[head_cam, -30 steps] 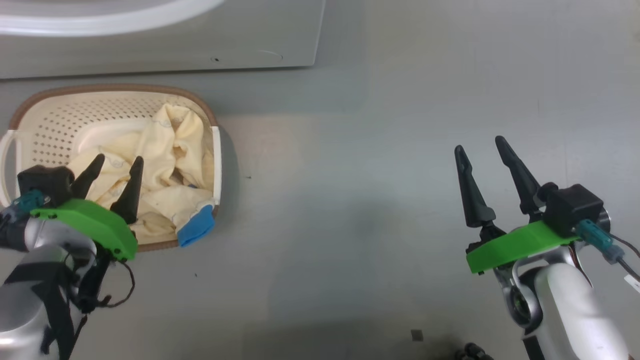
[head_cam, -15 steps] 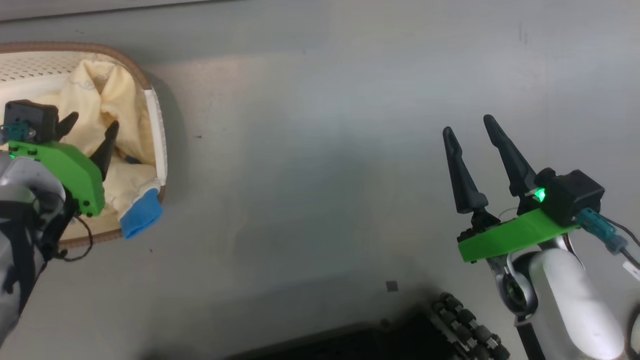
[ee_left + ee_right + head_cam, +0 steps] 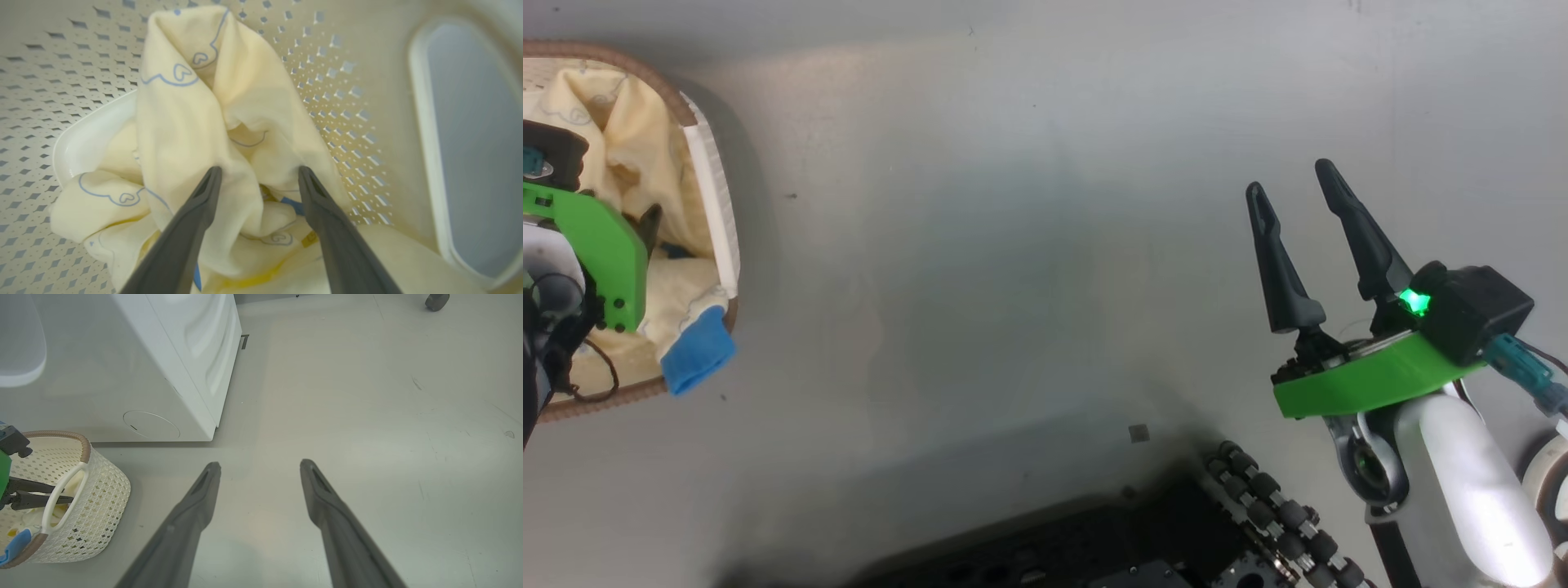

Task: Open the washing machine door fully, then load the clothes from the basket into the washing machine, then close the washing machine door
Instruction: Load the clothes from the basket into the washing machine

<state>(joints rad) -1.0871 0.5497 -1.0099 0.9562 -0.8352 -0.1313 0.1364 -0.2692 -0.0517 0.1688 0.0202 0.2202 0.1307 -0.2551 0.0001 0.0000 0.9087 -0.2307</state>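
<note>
Left wrist view: the clothes [image 3: 196, 122], a cream-yellow heap with thin blue line print, lie in the middle of the basket [image 3: 61, 61], whose handle opening sits at 3 o'clock. My left gripper [image 3: 259, 173] reaches into the basket, its two fingers spread wide with a raised fold of fabric between the tips; nothing is pinched yet. In the head view the basket sits at 9 o'clock on the grey floor [image 3: 1013, 245], a blue trim patch [image 3: 698, 359] drooping over its rim. My right gripper [image 3: 1289, 175] hangs at 3 o'clock, well apart, fingers also spread and empty. In the right wrist view the washing machine [image 3: 196, 355] stands at 11 o'clock, just behind the basket. I judge I am in the loading step, at a pick. Next I should sink the left fingers around the fold, squeeze, then lift clear of the rim. I cannot tell from here whether the washing machine door is fully open
</note>
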